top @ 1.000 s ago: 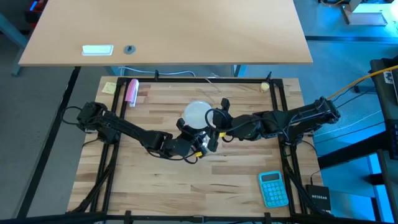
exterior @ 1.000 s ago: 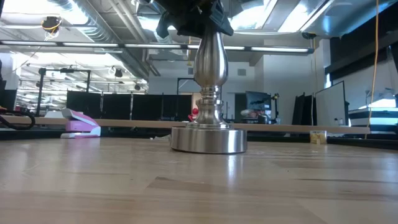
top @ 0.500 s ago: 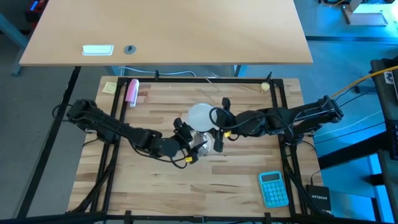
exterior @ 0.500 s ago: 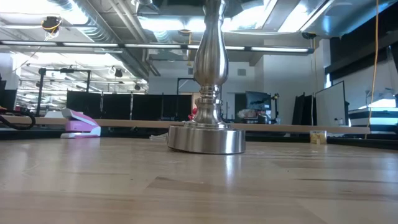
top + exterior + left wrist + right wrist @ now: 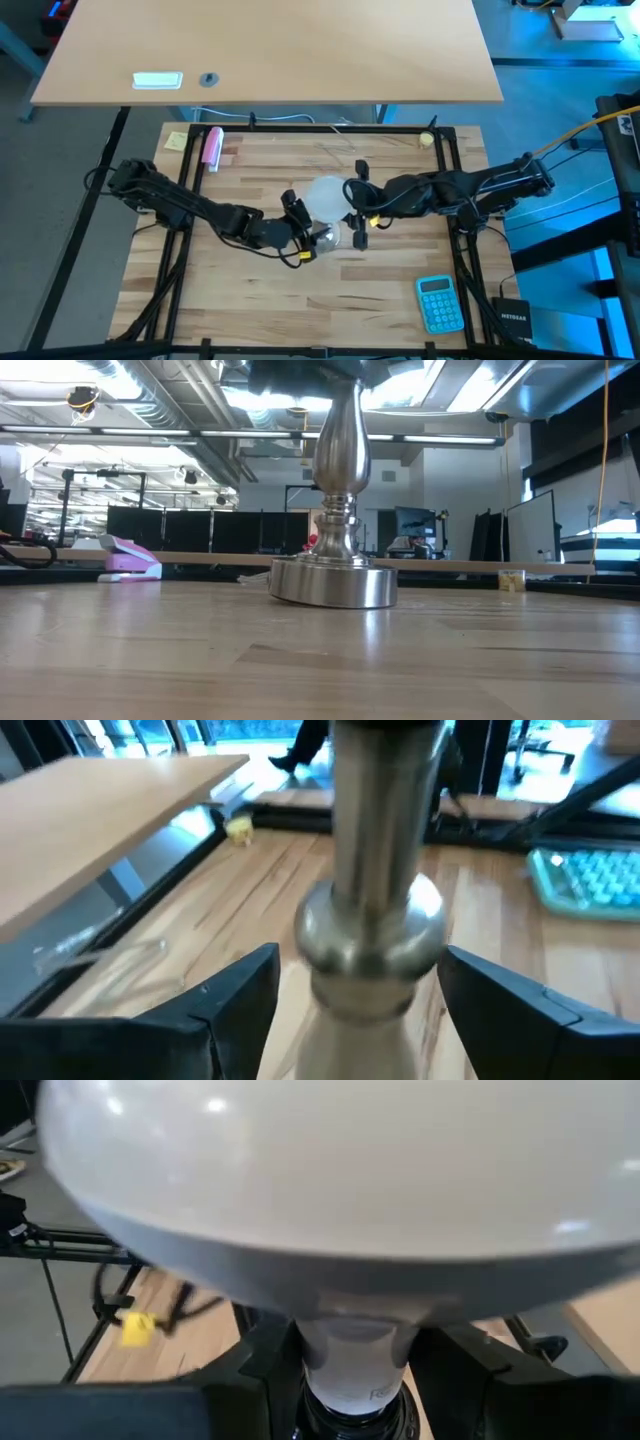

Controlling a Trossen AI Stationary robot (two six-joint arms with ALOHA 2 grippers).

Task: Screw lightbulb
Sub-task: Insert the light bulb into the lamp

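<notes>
The silver lamp stand (image 5: pixel 336 550) stands upright on its round base (image 5: pixel 333 585) at the middle of the table. The white lightbulb (image 5: pixel 325 196) sits over its top, its narrow neck (image 5: pixel 350 1348) going down into the black socket (image 5: pixel 352 1418). My right gripper (image 5: pixel 351 214) comes from the table's right and is shut on the bulb. My left gripper (image 5: pixel 362 982) comes from the left and is open, one finger on each side of the stand's stem (image 5: pixel 372 925), with a gap on both sides. My right gripper pinches the lightbulb's narrow neck (image 5: pixel 350 1348) between its two fingers (image 5: pixel 262 1365), just below the globe and above the black socket. The fingers come nearly level from the table's right. The bulb stands upright with its globe on top, on the stand.
A blue calculator (image 5: pixel 440 303) lies near the front right. A pink stapler (image 5: pixel 212 146) and a yellow note (image 5: pixel 176 141) lie at the far left corner. Black frame rails (image 5: pixel 455 180) run along the table's sides. A light desk (image 5: pixel 270 50) stands beyond the far edge.
My left gripper has opened, let go of the stand's stem and drawn back a little toward the table's left. My right gripper has kept its hold on the bulb and turned slightly. The stand has stayed upright.
</notes>
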